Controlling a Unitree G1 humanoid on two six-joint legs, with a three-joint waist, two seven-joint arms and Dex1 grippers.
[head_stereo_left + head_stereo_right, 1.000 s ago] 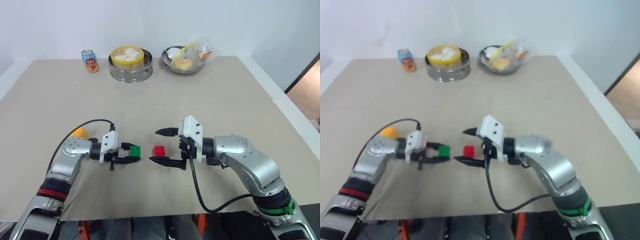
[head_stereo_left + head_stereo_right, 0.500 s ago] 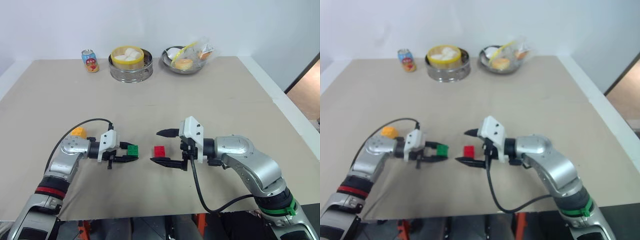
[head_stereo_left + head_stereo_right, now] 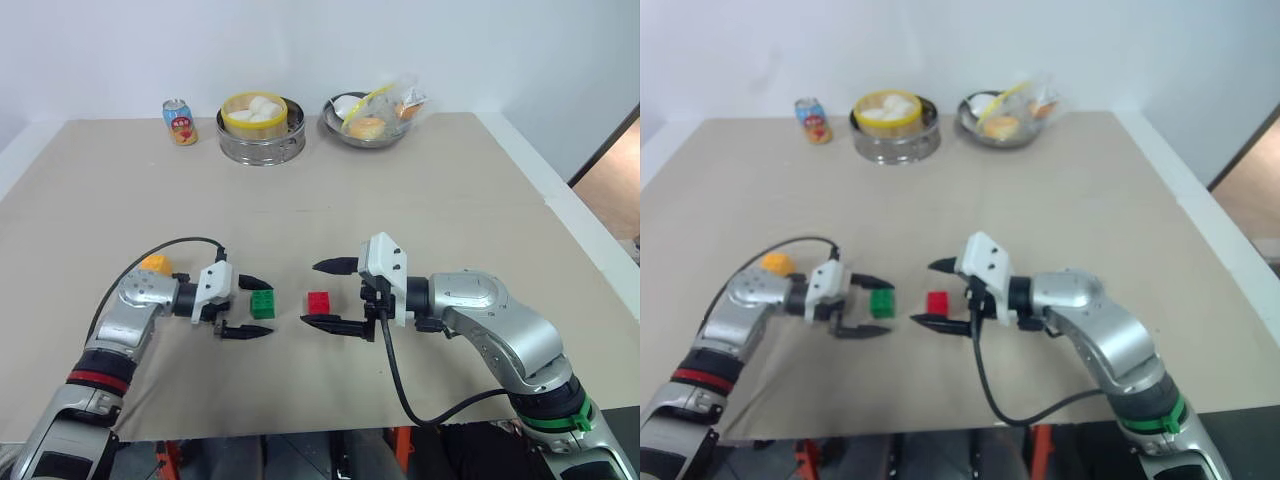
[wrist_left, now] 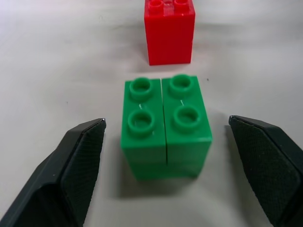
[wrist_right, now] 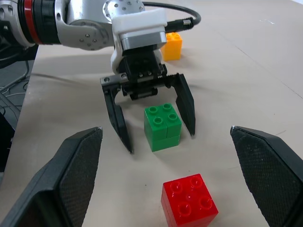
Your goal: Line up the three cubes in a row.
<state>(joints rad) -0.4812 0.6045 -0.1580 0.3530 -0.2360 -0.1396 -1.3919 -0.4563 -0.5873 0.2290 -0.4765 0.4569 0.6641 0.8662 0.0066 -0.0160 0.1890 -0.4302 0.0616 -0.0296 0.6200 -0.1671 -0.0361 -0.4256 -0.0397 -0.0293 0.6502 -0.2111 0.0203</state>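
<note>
Plain beige bench (image 3: 420,190), no pattern. Green cube (image 3: 263,303), studded on top, with red cube (image 3: 319,302) at its three o'clock and yellow-orange cube (image 3: 155,264) at its ten o'clock. Black, finely cross-hatched fingers (image 4: 78,165) on silver arms with white wrist housings. Toward twelve o'clock: red, blue and yellow printed soda can (image 3: 180,121); steel steamer (image 3: 260,128) with yellow rim and white buns; steel bowl (image 3: 372,118) of orange, yellow and white food.
</note>
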